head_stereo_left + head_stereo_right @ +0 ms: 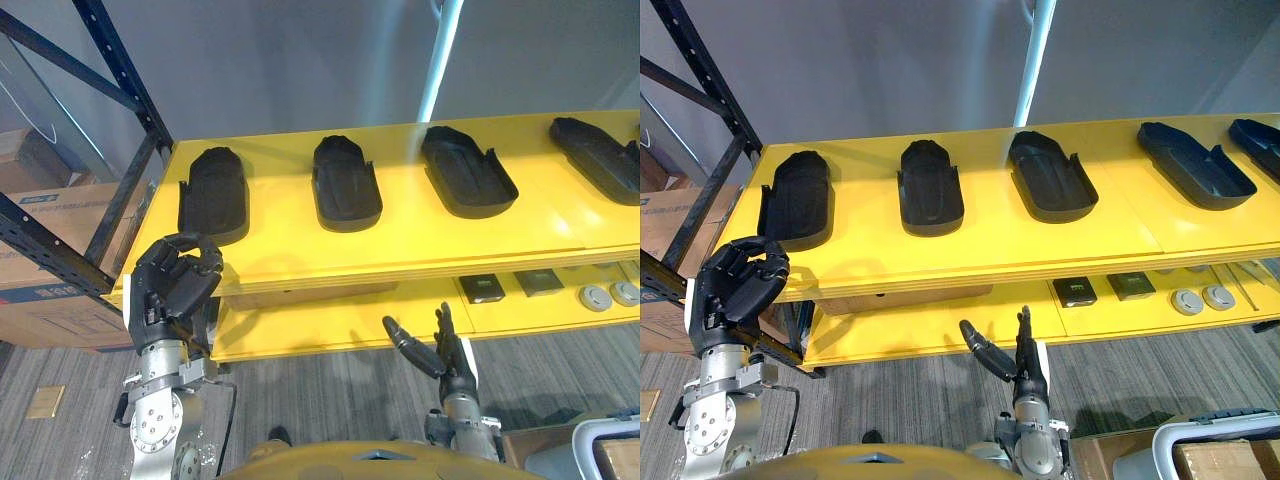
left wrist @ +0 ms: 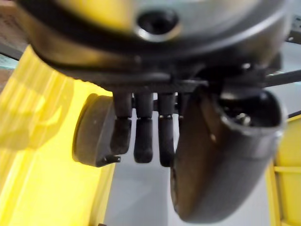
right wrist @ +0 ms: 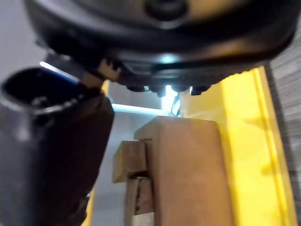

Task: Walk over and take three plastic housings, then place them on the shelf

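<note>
OK, black plastic housings lie in a row on the yellow upper shelf, spaced apart: leftmost housing, second housing, third housing, fourth housing, and a fifth housing at the right edge of the right eye view. Neither hand holds one. Left hand is up at the shelf's front edge, just in front of the leftmost housing, fingers curved loosely towards the thumb with nothing inside. Can't tell whether it touches the shelf edge. Right hand sits lower, in front of the lower shelf, fingers straight, thumb spread out, released and empty. Lower shelf carries two small dark square parts and two round grey parts toward its right end. Black rack upright stands at the left end of the shelves, with cardboard boxes behind it. Right wrist view has a wooden piece against yellow shelf board; can't tell what it is.
</note>
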